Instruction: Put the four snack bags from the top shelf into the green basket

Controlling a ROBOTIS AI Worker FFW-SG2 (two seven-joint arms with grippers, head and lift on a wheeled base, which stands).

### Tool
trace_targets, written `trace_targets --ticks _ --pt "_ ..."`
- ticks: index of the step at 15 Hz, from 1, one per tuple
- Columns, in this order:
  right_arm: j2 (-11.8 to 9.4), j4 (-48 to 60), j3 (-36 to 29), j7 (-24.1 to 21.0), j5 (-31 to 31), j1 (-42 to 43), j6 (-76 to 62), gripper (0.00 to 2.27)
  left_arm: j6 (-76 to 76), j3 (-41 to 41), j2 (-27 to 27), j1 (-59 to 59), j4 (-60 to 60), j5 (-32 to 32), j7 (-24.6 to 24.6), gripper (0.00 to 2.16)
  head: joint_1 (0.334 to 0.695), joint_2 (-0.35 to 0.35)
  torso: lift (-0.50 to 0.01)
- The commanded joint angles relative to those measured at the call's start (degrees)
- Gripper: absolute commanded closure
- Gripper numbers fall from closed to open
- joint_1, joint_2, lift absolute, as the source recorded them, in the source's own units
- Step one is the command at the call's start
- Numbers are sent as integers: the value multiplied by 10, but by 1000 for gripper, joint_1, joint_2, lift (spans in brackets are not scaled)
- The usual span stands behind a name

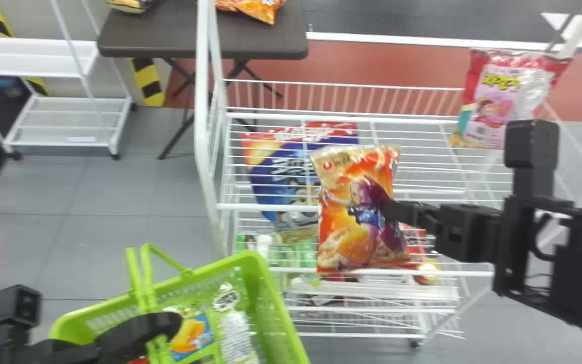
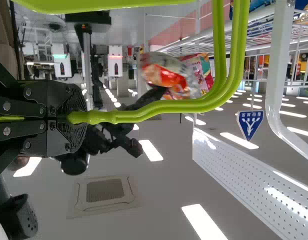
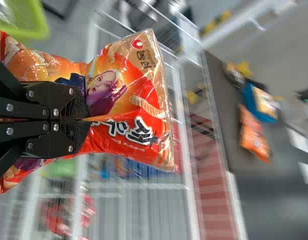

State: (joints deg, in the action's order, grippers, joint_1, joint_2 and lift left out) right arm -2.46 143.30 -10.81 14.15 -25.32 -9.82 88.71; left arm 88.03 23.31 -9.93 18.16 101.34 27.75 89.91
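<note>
In the head view my right gripper (image 1: pixel 389 212) is shut on an orange snack bag (image 1: pixel 354 242), held upright over the front of the white rack. The right wrist view shows the right gripper (image 3: pixel 84 120) pinching that bag (image 3: pixel 129 105) by its middle. My left gripper (image 1: pixel 162 328) holds the handle of the green basket (image 1: pixel 283 323) at the lower left. In the left wrist view the left gripper (image 2: pixel 76 117) is closed around the green handle (image 2: pixel 158 107). Snack packs (image 1: pixel 235 328) lie inside the basket. A pink and red bag (image 1: pixel 498 101) stands at the top shelf's right end.
The white rack's left post (image 1: pixel 202 126) rises between the basket and the shelf. A large blue and red bag (image 1: pixel 296 172) lies beneath the top shelf's wires. Behind stands a dark table (image 1: pixel 170 30) with more bags, and a small white rack (image 1: pixel 63 121) is at the far left.
</note>
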Motion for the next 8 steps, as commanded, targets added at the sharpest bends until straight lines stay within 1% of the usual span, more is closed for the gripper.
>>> trace_targets --ticks 1,4,5,6,8 --pt "0 25 18 -1 -39 5 14 2246 0 -2 -1 -1 0 0 7 2145 695 54 0" --pt "2 28 91 -18 -49 31 14 2246 0 -3 -1 -2 0 0 7 2145 695 115 0" --pt "2 26 120 -33 -45 41 14 2246 2 -2 -1 -2 0 0 7 2145 695 164 0" --pt "1 21 147 -36 -33 46 14 2246 2 -1 -2 -1 1 3 7 2145 695 192 0" --pt "1 0 181 -43 -30 60 14 2246 2 2 -2 -1 1 5 7 2145 695 238 0"
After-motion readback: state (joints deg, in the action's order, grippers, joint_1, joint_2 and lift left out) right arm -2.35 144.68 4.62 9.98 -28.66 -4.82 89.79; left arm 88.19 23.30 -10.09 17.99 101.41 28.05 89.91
